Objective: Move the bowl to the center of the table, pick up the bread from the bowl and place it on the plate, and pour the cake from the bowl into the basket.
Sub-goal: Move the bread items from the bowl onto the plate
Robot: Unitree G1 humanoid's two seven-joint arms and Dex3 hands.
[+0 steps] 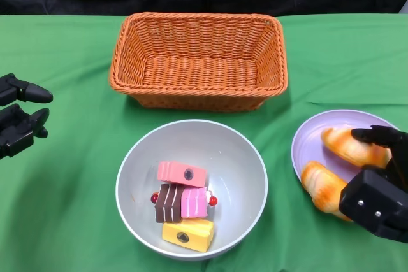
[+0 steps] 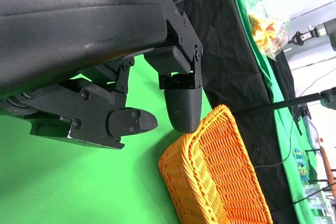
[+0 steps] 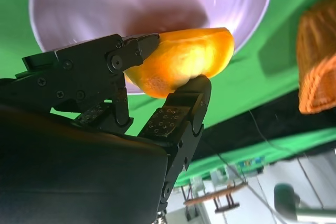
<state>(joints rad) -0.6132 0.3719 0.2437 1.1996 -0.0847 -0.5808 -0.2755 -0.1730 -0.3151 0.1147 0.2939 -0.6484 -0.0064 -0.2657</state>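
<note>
A grey bowl (image 1: 252,157) sits at the middle of the table with several cake pieces (image 1: 183,205) in it. To its right a lilac plate (image 1: 312,138) carries two breads. My right hand (image 1: 379,189) is over the plate's right side and opens around the farther bread (image 1: 350,146). The right wrist view shows that bread (image 3: 181,61) between the fingers (image 3: 178,114) at the plate's (image 3: 105,9) edge. The nearer bread (image 1: 322,186) lies partly under the hand. My left hand (image 1: 19,119) hovers at the table's left edge with fingers apart and holds nothing.
An orange wicker basket (image 1: 199,62) stands behind the bowl, also seen in the left wrist view beyond my left hand (image 2: 131,93) as the basket (image 2: 215,177). Green cloth covers the table. Black drape hangs along the far edge.
</note>
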